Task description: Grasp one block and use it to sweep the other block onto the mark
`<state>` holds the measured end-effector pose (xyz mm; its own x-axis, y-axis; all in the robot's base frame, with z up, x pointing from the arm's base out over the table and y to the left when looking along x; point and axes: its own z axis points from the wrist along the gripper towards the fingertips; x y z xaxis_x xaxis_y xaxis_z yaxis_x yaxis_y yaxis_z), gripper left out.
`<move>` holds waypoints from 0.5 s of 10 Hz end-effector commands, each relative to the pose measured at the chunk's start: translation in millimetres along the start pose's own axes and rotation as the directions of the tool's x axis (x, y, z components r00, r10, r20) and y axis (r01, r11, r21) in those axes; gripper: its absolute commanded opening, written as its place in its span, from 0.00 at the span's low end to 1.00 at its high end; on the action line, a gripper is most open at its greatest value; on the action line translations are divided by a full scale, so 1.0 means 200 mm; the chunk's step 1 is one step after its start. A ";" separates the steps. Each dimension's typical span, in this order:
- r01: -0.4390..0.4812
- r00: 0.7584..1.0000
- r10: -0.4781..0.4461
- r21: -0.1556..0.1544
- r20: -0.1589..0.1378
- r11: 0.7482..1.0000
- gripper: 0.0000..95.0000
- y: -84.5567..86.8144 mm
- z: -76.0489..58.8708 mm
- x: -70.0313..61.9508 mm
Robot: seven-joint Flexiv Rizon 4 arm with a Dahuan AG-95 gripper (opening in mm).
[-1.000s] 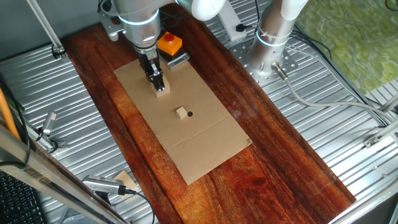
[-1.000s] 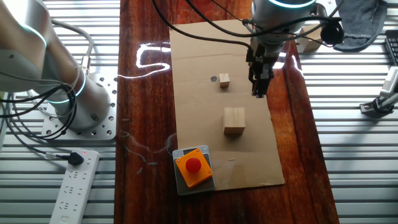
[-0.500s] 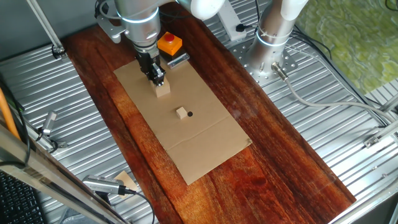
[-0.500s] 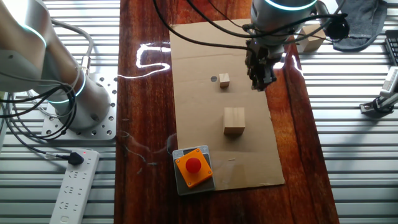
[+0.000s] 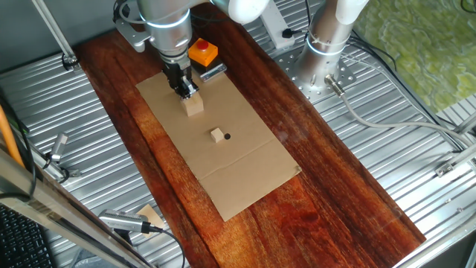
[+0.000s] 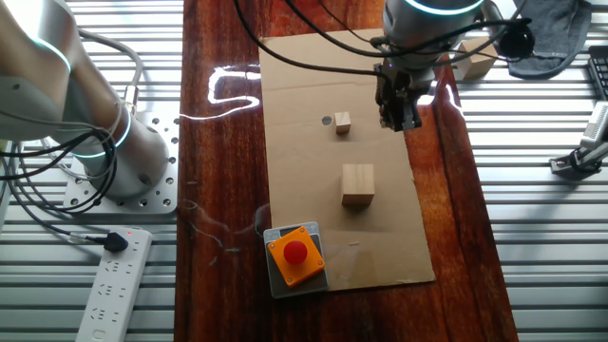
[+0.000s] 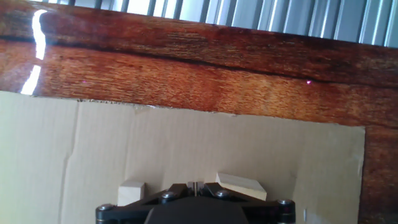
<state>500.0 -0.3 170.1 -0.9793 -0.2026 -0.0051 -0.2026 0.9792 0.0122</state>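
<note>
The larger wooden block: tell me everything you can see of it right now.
The larger wooden block is plain pale tan wood, box-shaped with unmarked faces. It sits flat and upright on the brown cardboard, between the small cube and the orange button box, touching neither. The hand hangs apart from it, nothing gripping it.

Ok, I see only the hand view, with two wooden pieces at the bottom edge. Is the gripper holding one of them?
Observer: No. In the other fixed view the gripper hangs free, and the larger block lies on the cardboard, apart from it.
Operator: And the mark? I cannot find it here.
Observer: The mark is a black dot close beside the small cube, not covered by it.
Operator: Is anything else on the cardboard?
Observer: Yes, an orange button box stands at its edge, beyond the larger block.
</note>
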 end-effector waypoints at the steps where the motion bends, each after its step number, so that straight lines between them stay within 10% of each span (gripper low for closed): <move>1: -0.011 1.000 0.011 -0.002 -0.006 1.000 0.00 0.00 0.00 0.00; 5: 0.001 1.000 -0.001 0.009 -0.005 1.000 0.00 0.00 0.00 0.00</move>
<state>498.8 -0.2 170.6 -0.9787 -0.2053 0.0013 -0.2053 0.9787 0.0004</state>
